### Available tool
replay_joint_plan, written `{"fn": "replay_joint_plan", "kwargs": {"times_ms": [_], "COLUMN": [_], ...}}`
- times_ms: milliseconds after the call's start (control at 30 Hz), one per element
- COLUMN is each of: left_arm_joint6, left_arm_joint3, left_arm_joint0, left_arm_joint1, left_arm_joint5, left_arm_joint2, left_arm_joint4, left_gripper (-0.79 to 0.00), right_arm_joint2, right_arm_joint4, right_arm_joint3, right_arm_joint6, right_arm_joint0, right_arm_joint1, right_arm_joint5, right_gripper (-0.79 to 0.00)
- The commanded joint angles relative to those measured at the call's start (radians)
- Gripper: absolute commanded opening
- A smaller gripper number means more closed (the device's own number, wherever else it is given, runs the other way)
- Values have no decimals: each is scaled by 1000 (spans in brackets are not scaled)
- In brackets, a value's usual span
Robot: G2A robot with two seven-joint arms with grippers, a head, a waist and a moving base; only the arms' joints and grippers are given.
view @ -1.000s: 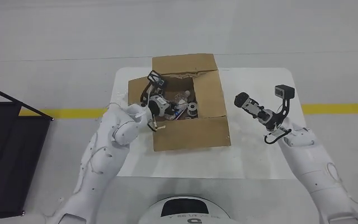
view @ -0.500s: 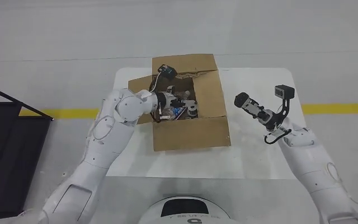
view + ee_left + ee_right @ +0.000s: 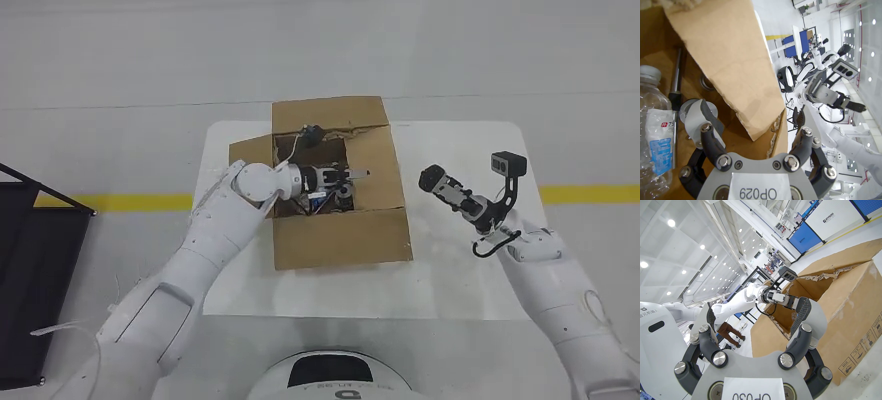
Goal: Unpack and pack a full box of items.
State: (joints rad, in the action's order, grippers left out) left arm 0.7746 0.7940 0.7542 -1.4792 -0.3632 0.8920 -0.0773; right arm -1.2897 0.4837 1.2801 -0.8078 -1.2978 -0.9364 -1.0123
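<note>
1. Sitting at the centre of the white table (image 3: 450, 280), the cardboard box (image 3: 340, 240) has its flaps open, and black handling symbols are printed on one wall.
2. A yellow line (image 3: 130, 201) crosses the pale floor from 9 to 3 o'clock.
3. Inside the box lies a clear bottle (image 3: 655, 121) with a white-and-blue label, parallel to a metal rod (image 3: 676, 75) just beside it.
4. The left gripper (image 3: 352, 176) is over the box's opening and points to 3 o'clock, its fingers spread and empty.
5. The right gripper (image 3: 432, 178) hovers at the box's 3 o'clock, likewise spread and empty.

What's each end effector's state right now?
Left end effector: open, holding nothing, at the box.
Right end effector: open, holding nothing, beside the box.
</note>
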Motion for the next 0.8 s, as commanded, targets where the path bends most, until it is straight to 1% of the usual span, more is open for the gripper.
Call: {"fn": "replay_joint_plan", "kwargs": {"times_ms": [0,133,200,267,333,433,500,667,700,733,767], "left_arm_joint6": [-33,-58,-49,2,94,210,242,243,234,205,153], "left_arm_joint3": [-30,-69,-73,-80,-84,-84,-85,-39,-31,-26,-12], "left_arm_joint0": [-7,-25,-25,-17,-10,-12,-16,-10,-13,-20,-25], "left_arm_joint1": [-7,-18,-24,-27,-28,-28,-25,-9,-4,0,4], "left_arm_joint5": [-31,-59,-102,-185,-265,-320,-339,-397,-389,-358,-321], "left_arm_joint2": [-5,-19,-20,-3,17,34,45,76,78,76,74], "left_arm_joint4": [16,10,42,141,256,370,402,396,359,299,226], "left_gripper": [0,0,0,0,0,0,0,0,0,0,0], "right_arm_joint2": [0,0,0,0,0,0,0,0,0,0,0], "right_arm_joint4": [0,0,0,0,0,0,0,0,0,0,0], "right_arm_joint3": [0,0,0,0,0,0,0,0,0,0,0], "right_arm_joint6": [0,0,0,0,0,0,0,0,0,0,0], "right_arm_joint0": [0,0,0,0,0,0,0,0,0,0,0], "right_arm_joint1": [0,0,0,0,0,0,0,0,0,0,0], "right_arm_joint5": [0,0,0,0,0,0,0,0,0,0,0], "right_gripper": [0,0,0,0,0,0,0,0,0,0,0]}}
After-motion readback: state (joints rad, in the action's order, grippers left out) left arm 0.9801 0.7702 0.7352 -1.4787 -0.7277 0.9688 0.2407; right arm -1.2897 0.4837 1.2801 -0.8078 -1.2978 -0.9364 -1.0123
